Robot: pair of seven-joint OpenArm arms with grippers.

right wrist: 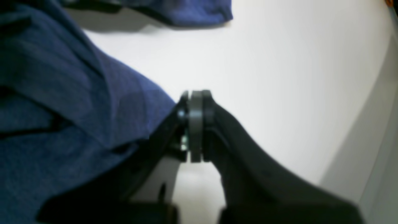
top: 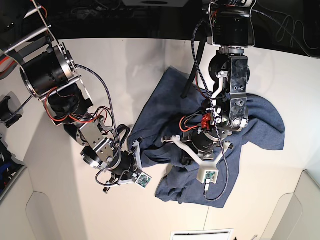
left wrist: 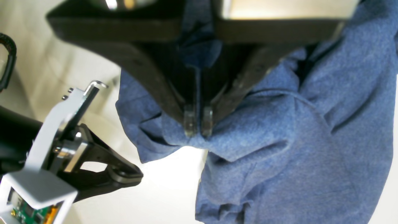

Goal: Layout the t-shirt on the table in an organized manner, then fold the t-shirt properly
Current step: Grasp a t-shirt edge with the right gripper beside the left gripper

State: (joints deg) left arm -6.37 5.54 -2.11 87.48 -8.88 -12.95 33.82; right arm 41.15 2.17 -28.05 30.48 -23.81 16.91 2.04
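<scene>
One t-shirt (top: 215, 125) lies crumpled on the single white table (top: 135, 65), spread across the centre and right of the base view, and two arms reach into it. The left gripper (left wrist: 197, 126), at the centre of its wrist view, has its jaws nearly together, pinching a bunched fold of the blue cloth. The right gripper (right wrist: 196, 124), at the centre of its own view, has its jaws pressed fully together just beside the shirt's edge, with no cloth visibly between them.
</scene>
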